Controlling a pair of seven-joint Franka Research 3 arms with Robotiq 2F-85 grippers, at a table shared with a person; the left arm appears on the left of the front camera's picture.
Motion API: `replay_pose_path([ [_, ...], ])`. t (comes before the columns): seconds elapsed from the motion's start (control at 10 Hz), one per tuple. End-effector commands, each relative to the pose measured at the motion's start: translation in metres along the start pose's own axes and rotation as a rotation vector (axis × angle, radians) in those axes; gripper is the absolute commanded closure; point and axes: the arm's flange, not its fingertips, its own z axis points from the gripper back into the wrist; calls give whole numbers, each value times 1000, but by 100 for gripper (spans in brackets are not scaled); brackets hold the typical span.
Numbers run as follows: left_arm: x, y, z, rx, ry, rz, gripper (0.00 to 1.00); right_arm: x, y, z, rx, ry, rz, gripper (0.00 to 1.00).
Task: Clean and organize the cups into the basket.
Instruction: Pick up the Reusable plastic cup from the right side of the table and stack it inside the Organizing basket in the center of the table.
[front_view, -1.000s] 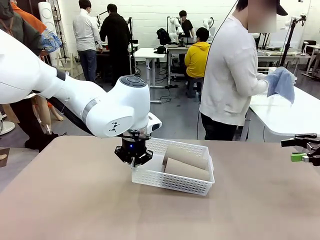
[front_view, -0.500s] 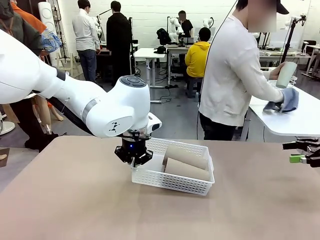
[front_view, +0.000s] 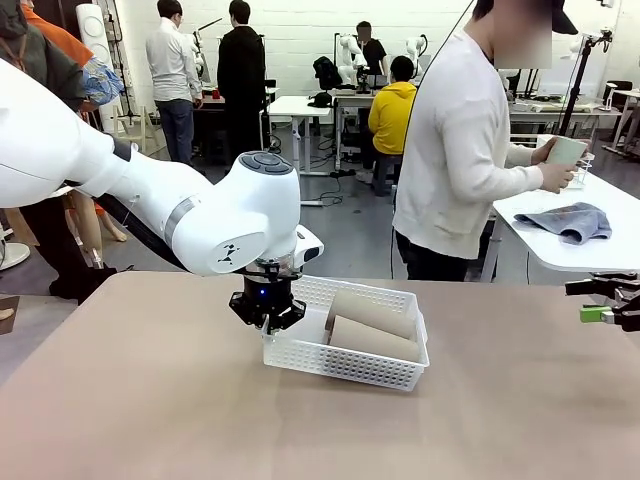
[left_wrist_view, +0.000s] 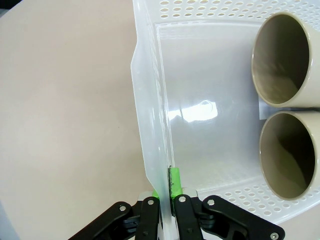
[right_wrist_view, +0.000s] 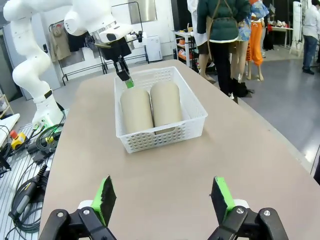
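Observation:
The white perforated basket (front_view: 340, 366) sits mid-table with its base flat on the surface. My left gripper (front_view: 268, 318) is shut on the basket's short left wall (left_wrist_view: 150, 125), one green pad (left_wrist_view: 175, 182) inside it. Two kraft brown cups (front_view: 370, 312) (front_view: 372, 338) lie side by side in the basket, open mouths (left_wrist_view: 280, 60) (left_wrist_view: 287, 152) toward my left gripper. The person at the far right holds the mint green cup (front_view: 565, 151) in both hands. My right gripper (front_view: 597, 300) stands open at the table's right edge, with nothing between its fingers (right_wrist_view: 162, 197).
A blue-grey cloth (front_view: 570, 220) lies on the white side table (front_view: 560, 255) beside the person. The right wrist view shows the basket (right_wrist_view: 160, 137) ahead and bare brown tabletop (right_wrist_view: 165, 170) in between. Other people stand farther back.
The person has laid the blue cloth on the side table and now holds the mint cup in both hands. Neither arm has moved, nor has the basket.

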Motion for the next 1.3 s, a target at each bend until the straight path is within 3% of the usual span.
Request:
replay_pose_path([
  [0.0,0,-1,0,1,-3,-2,100,-1,5,1,14,7,1,0],
  [1.2,0,-1,0,1,-3,-2,100,-1,5,1,14,7,1,0],
])
